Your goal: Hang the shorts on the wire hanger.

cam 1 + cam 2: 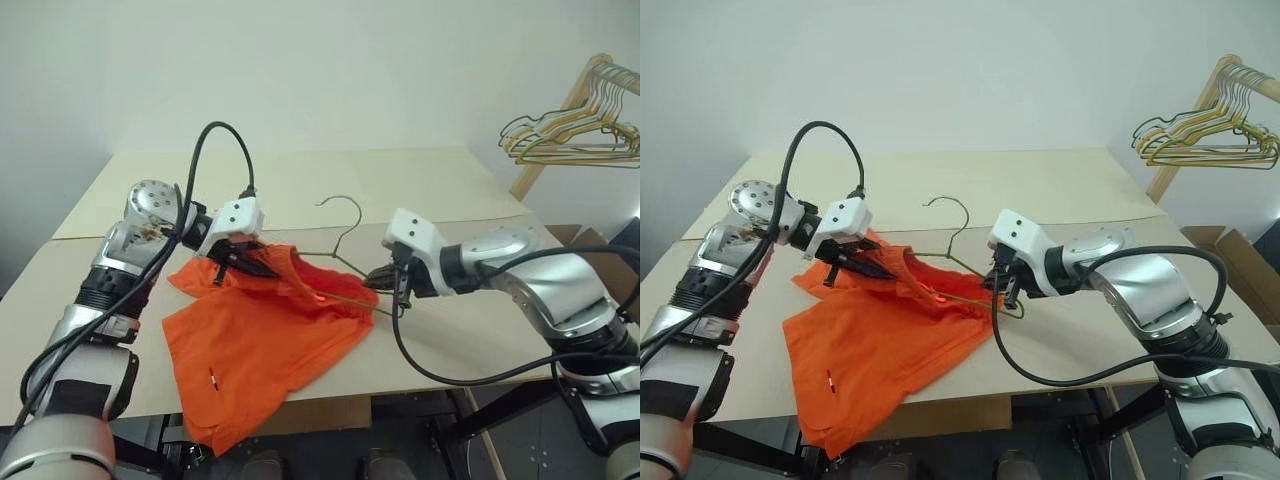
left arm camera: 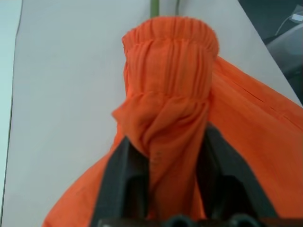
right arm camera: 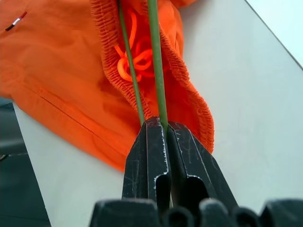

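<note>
Right gripper (image 3: 163, 126): its two black fingers are pressed together on the thin wire of the wire hanger (image 1: 345, 235), pinching it at the end corner nearest that arm. From this pinch two green wire runs pass into the open waistband of the shorts (image 1: 262, 345), where an orange drawcord lies coiled. In the head view the right gripper (image 1: 385, 278) sits at about 3 o'clock of the shorts, and the hanger's hook rises free at about 12 o'clock, above the table (image 1: 450, 190).

Left gripper (image 1: 243, 262): at about 10 o'clock of the shorts, its fingers (image 2: 120, 179) are parted around a twisted bunch of the gathered waistband fabric. The fabric fills the gap between them; whether they are truly clamping it cannot be told.

The shorts lie spread on the table, one leg hanging over the near edge at about 6 o'clock, with a small white tag near the hem. A bunch of gold-toned hangers (image 1: 580, 130) hangs well apart, at 2 o'clock.

Risks, as judged: if the left hold is loose, the waistband may slip off and collapse over the wire. The thin wire may swivel in the right pinch under the cloth's weight. The drawcord may snag the wire. The overhanging leg may drag the garment off the table.
</note>
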Robot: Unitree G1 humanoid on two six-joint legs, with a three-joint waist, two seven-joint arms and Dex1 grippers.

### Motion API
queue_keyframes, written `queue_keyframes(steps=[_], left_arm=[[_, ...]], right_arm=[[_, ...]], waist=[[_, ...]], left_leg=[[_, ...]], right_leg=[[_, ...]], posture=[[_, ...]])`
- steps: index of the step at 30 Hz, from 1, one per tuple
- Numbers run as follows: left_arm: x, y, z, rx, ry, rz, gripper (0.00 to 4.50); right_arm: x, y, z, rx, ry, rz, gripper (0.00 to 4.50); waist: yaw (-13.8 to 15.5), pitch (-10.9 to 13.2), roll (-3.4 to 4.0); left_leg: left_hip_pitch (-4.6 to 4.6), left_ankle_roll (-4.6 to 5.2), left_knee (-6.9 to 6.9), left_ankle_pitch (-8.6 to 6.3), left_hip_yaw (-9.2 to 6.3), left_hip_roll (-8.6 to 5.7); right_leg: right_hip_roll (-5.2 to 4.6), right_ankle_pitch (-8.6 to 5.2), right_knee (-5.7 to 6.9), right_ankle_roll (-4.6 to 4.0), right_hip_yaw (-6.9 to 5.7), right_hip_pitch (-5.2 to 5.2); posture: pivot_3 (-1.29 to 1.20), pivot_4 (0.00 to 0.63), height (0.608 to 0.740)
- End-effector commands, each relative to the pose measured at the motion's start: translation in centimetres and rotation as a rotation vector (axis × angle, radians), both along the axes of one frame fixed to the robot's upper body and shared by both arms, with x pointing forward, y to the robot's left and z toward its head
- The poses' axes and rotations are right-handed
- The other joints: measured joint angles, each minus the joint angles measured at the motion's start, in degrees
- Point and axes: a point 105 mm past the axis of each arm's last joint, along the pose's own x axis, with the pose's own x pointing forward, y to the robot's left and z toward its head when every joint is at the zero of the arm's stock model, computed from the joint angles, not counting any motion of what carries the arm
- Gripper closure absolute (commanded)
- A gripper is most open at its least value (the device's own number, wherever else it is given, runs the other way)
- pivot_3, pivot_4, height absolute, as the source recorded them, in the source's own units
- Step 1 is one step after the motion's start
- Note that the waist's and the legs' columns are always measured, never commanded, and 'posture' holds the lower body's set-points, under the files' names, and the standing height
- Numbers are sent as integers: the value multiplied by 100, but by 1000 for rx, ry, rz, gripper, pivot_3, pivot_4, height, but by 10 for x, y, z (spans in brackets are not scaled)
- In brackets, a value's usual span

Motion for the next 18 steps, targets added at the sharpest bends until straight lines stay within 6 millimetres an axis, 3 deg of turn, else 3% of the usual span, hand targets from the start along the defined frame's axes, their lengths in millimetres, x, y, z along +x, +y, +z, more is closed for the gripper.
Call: queue_keyframes(steps=[1,8,18], left_arm=[[0,-2,14,10,-32,-30,2020],[12,4,6,129,-66,-16,387],[25,0,2,164,-67,1,387]], right_arm=[[4,3,27,10,-148,24,4500],[4,6,39,-14,-254,68,4500],[4,6,45,-39,-318,102,4500]], waist=[[2,0,0],[4,0,0],[-1,0,0]], left_leg=[[1,0,0,0,0,0],[0,0,0,0,1,-1],[-1,0,0,0,3,-1]], right_leg=[[0,0,1,0,0,0],[0,0,1,0,-1,0],[0,0,0,0,-1,-1]], posture=[[26,0,740],[22,0,740],[14,0,740]])
